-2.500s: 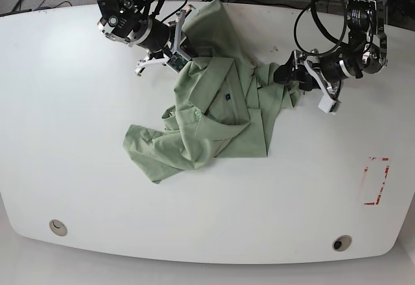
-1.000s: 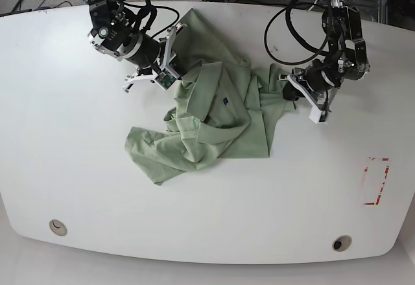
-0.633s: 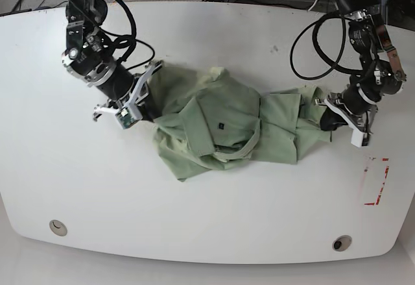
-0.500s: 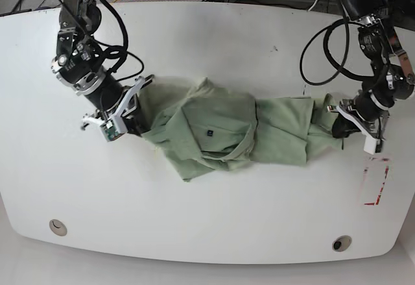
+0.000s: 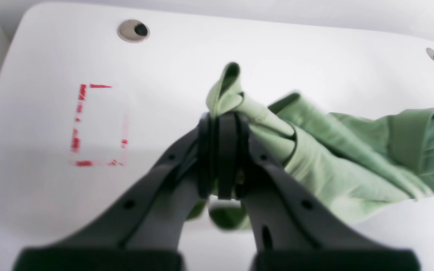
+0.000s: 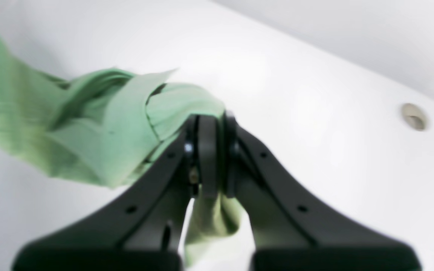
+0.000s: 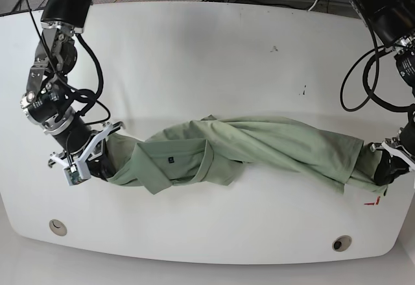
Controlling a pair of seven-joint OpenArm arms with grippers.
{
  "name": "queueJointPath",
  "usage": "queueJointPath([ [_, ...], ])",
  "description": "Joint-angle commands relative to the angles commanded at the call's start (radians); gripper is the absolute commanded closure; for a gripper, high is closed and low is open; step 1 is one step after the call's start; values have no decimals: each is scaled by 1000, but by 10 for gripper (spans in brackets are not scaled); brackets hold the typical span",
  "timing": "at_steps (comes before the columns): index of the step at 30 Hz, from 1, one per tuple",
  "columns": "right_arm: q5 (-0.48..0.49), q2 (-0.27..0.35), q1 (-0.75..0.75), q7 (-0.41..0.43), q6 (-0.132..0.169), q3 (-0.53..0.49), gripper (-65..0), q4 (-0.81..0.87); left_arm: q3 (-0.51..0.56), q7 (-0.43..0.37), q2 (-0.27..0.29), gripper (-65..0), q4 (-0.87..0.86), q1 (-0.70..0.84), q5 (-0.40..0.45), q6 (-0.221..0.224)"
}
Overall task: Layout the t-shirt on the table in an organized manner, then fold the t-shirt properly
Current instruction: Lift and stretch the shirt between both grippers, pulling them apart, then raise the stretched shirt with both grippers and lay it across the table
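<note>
Here, wrinkly sage t-shirt (image 7: 259,143) stretched ropelike, glossy white table (image 7: 207,58)

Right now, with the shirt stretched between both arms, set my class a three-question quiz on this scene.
1. True or false: the t-shirt lies flat and fully spread on the table.
2. Which holds cloth: A) left gripper only, B) right gripper only, C) both?
3. Fill in: near the left gripper, the table bears a ___ rectangular marking.

Key: 1 false, it is a twisted band; 2 C, both jaws closed on fabric; 3 red.
</note>
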Motion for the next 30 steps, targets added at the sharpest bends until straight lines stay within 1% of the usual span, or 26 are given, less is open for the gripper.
queueJointPath([
  [5, 0, 26, 101, -3, -2, 0, 0, -78, -31, 44, 0, 0, -3, -72, 2, 2],
  [10, -2, 41, 227, -72, -2, 2, 0, -199, -60, 51, -2, 0, -8, -109, 2, 3],
  [12, -3, 41, 278, -94, -2, 3, 0, -258, -68, 51, -11, 0, -32, -123, 2, 3],
  [17, -3, 66, 350, -144, -9, 38, 0, -350, -74, 51, -21, 0, -89, -141, 2, 3],
  [22, 0, 68, 382, -195, -6, 80, 0, -385, -114, 52, -23, 0, -92, -129, 2, 3],
  [26, -6, 68, 387, -233, -11, 86, 0, -387, -112, 55, -23, 0, -91, -114, 2, 3],
  [30, -9, 69, 382, -290, -11, 87, 0, -388, -117, 106, -23, 0, -92, -114, 2, 3],
])
